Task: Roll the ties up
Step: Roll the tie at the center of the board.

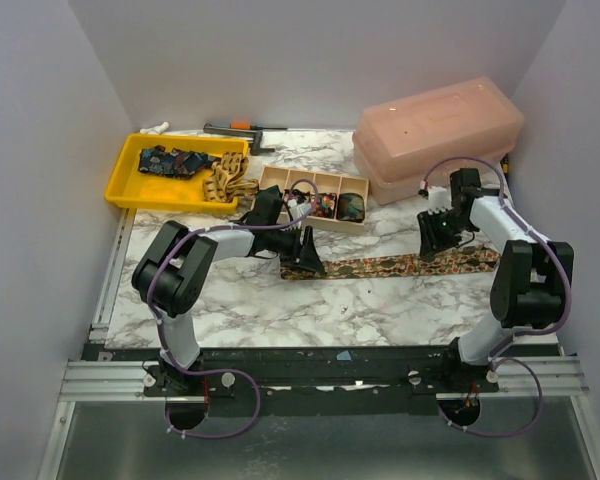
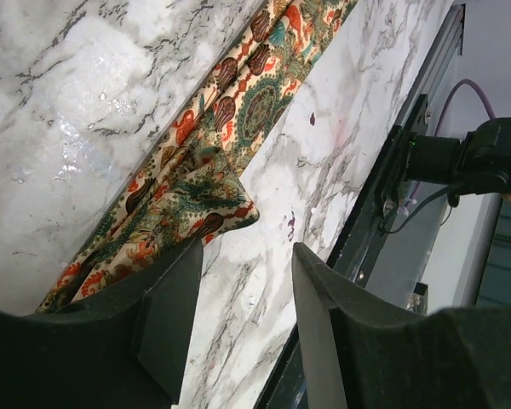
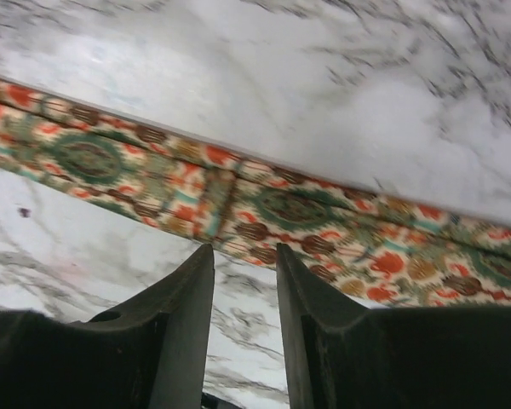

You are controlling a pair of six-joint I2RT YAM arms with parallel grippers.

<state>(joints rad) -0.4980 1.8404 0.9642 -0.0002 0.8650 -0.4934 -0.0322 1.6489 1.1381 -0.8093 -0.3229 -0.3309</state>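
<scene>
a long, narrow tie (image 1: 410, 265) lies flat across the worktop (image 1: 280, 310), a glossy white slab veined in grey like marble. the cloth carries a dense paisley of orange, teal and tan with brown ovals. it runs as a straight band from the left tool (image 1: 305, 255) to the right tool (image 1: 438, 240).

in the left wrist view the tie (image 2: 238, 111) ends in a soft, creased fold. one corner is turned over into a small point that rests on the marble just beyond the tip of one finger. the left tool (image 2: 249, 251) is spread wide, its matte black, wedge-shaped fingers apart with only bare worktop between them.

in the right wrist view the right tool (image 3: 244, 251) hovers at the near edge of the tie (image 3: 324, 217). its fingers are parted by a narrower gap with nothing pinched, and a lengthwise crease runs through the cloth there.

at the back left a yellow tray (image 1: 130, 185) of hard plastic holds a crumpled dark blue tie (image 1: 170, 160), and a tan tie (image 1: 230, 180) spills over its rim. beside it a shallow wooden box (image 1: 315, 173), divided into square compartments, holds rolled coils (image 1: 352, 206). at the back right stands a pink box (image 1: 440, 130), translucent, rounded and lidded.
</scene>
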